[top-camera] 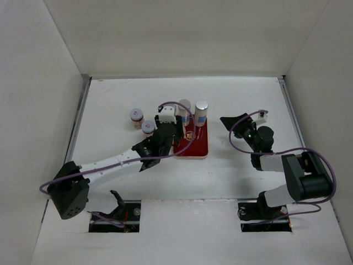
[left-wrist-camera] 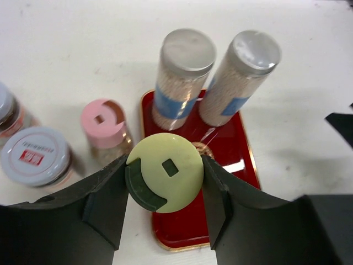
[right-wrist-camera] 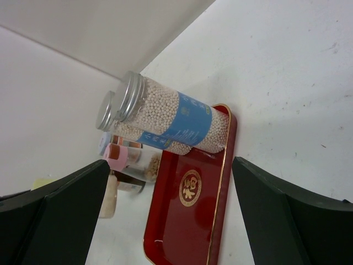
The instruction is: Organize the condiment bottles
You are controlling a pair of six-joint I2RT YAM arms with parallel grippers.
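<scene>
My left gripper [left-wrist-camera: 165, 190] is shut on a yellow-lidded condiment jar [left-wrist-camera: 165, 171], one finger on each side of the lid, over the left edge of the red tray [left-wrist-camera: 190, 221]. Two tall silver-capped bottles [left-wrist-camera: 185, 52] [left-wrist-camera: 255, 52] with blue labels stand at the tray's far end. A pink-lidded jar [left-wrist-camera: 103, 118] and a white-lidded jar [left-wrist-camera: 34, 155] stand on the table to the left. My right gripper [right-wrist-camera: 171, 163] is open and holds nothing, to the right of the tray [top-camera: 196, 146], facing the tall bottles [right-wrist-camera: 171, 116].
One more jar [left-wrist-camera: 5, 107] shows at the left edge of the left wrist view. White walls enclose the table on three sides. A purple cable loops over the left gripper [top-camera: 165, 132] near the bottles.
</scene>
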